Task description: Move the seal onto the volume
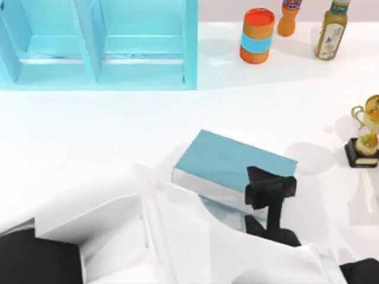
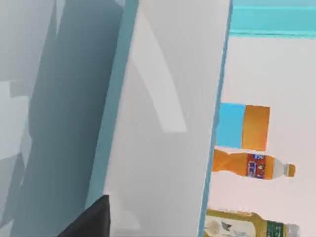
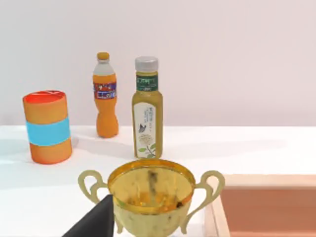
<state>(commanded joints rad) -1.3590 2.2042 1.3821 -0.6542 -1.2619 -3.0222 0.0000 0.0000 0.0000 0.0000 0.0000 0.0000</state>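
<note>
The volume point(image 1: 225, 157) is a flat teal book with white page edges, tipped up at the middle of the table. My left gripper point(image 1: 269, 189) hangs black over the book's front right corner, on a white arm that comes in from the bottom left. The left wrist view looks along the book's teal cover edge point(image 2: 121, 98) from very close. The seal is hidden. A dark part of my right gripper point(image 3: 93, 223) shows low in the right wrist view, just in front of a gold trophy point(image 3: 150, 195).
A light-blue shelf unit point(image 1: 98, 44) fills the back left. An orange can with a blue band point(image 1: 257, 35), an orange bottle point(image 1: 289, 16) and a green-labelled bottle point(image 1: 331, 29) stand at the back right. The trophy point(image 1: 365, 139) stands at the right edge. A pinkish tray point(image 3: 266, 212) lies beside it.
</note>
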